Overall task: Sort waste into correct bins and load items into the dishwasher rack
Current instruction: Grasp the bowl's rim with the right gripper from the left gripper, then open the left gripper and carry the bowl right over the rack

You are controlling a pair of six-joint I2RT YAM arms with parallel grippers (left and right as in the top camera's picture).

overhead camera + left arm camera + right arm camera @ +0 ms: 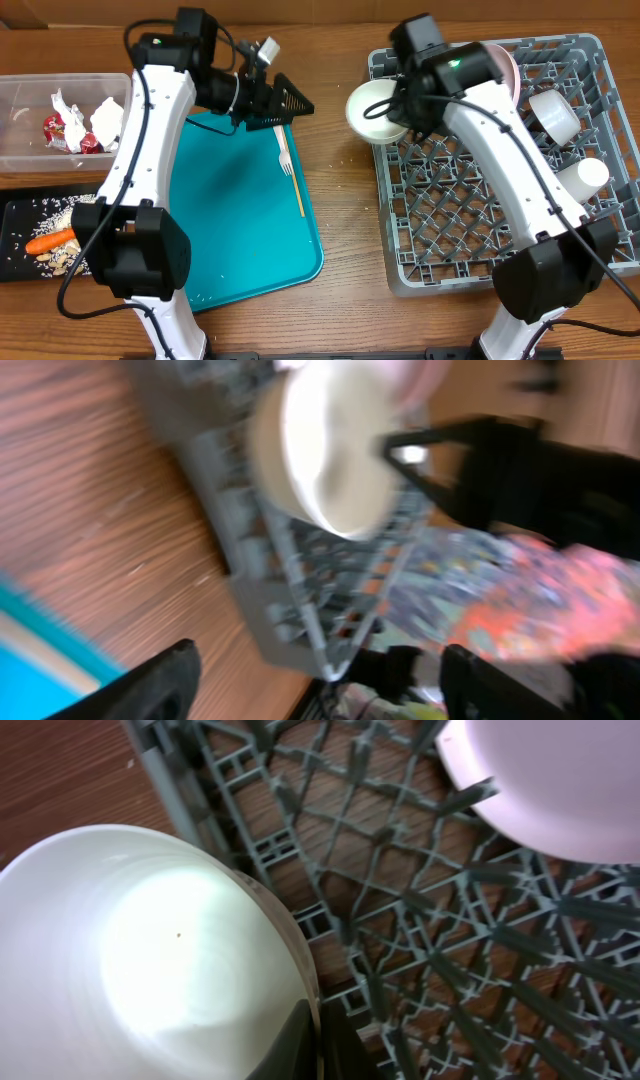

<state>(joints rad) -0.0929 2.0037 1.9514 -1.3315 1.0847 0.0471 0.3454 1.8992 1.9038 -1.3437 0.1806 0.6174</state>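
My right gripper (pixel 402 108) is shut on the rim of a white bowl (pixel 375 110), holding it at the left edge of the grey dishwasher rack (pixel 450 235). The right wrist view shows the fingers (pixel 300 1045) pinching the bowl (pixel 150 960) rim, with the pink plate (pixel 550 780) standing in the rack (pixel 420 900). A second bowl (pixel 553 112) and a cup (pixel 585 178) lie in the rack. My left gripper (pixel 285 100) hangs open and empty over the teal tray, high above the white fork (pixel 285 158). Its blurred wrist view shows spread fingers (pixel 150 685), the bowl (pixel 330 450) and the rack (pixel 290 590).
The clear tub (pixel 25 150) at far left holds a red wrapper (pixel 60 130) and white napkins (pixel 105 115). Below it the black tray (pixel 15 225) holds a carrot (pixel 50 242) and pale scraps. The teal serving tray (pixel 240 220) lies between the arms.
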